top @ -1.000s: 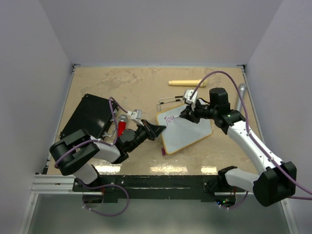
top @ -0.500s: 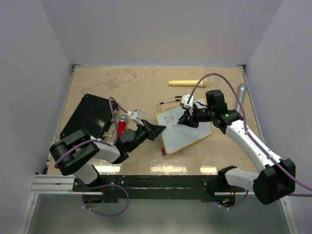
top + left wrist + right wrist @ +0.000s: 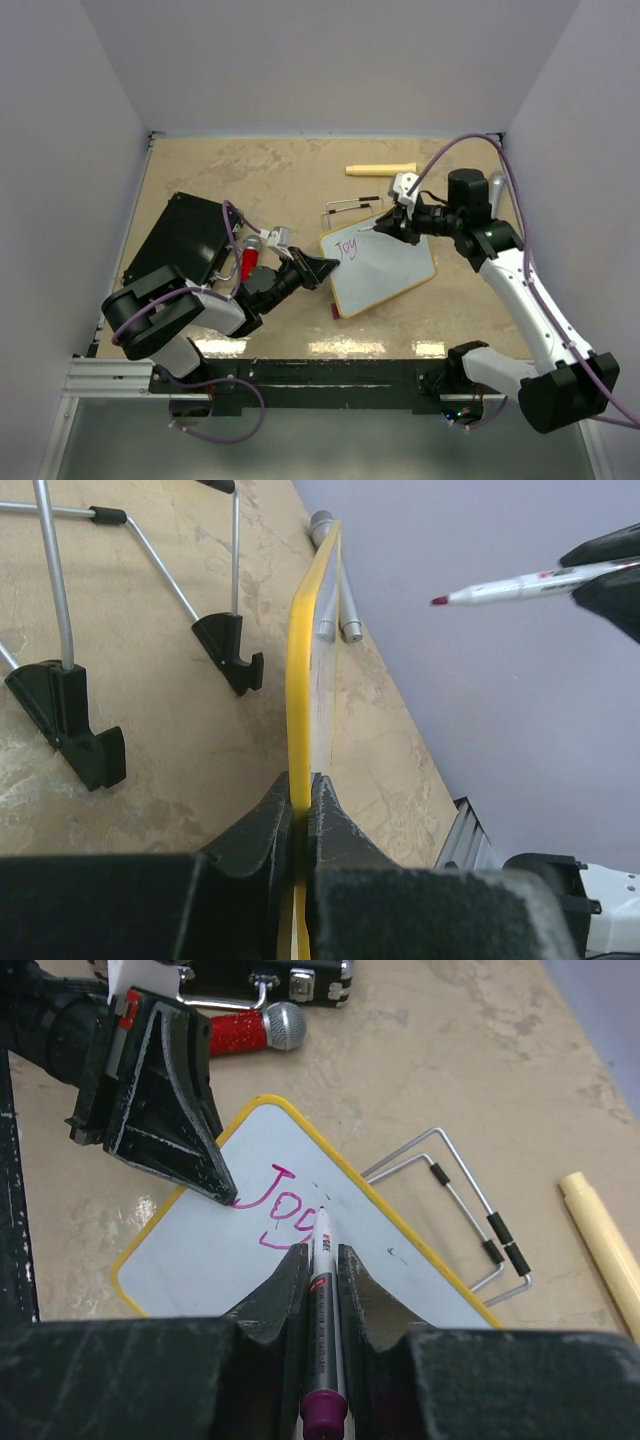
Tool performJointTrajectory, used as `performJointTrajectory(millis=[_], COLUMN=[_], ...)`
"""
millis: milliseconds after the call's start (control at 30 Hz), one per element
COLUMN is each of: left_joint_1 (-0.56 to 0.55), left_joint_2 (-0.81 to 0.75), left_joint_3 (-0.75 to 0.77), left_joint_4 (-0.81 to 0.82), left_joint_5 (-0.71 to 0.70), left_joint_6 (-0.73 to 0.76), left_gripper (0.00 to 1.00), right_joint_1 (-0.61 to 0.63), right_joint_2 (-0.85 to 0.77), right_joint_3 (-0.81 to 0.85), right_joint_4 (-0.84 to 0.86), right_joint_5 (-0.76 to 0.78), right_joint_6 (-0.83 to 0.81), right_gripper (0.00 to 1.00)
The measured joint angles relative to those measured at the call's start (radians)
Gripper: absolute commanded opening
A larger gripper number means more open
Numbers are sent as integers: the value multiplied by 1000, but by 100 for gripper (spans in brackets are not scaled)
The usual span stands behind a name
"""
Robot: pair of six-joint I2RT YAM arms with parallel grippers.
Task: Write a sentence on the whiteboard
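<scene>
Top external view: my left claw [image 3: 322, 268] is clamped on the left edge of the whiteboard [image 3: 392, 270], which sits mid-desk [image 3: 270, 180]. My right claw [image 3: 392, 224] grips a marker [image 3: 322, 1260], its tip held just off the board. In pink, the sentence [image 3: 346, 246] reads only "Joy".
</scene>
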Motion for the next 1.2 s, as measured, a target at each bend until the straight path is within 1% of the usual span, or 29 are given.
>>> performJointTrajectory(millis=[233,433,833,1200], left_joint_1=[-1,-1,-1,-1], left_joint_2=[0,0,-18,-23], left_joint_3=[-13,-14,-21,-21], left_joint_4=[16,17,4,-5], left_joint_5=[0,0,0,-1], left_joint_6=[0,0,1,0], left_gripper=[0,0,0,0], right_joint_1=[-114,-196,-217,-217], right_joint_2=[-108,-116,-129,-127], right_joint_3=[-26,-89,-129,-164], right_joint_4=[15,35,81,116], right_joint_5=[-68,-109,-181,-185], right_joint_6=[26,53,68,78], right_gripper=[0,0,0,0])
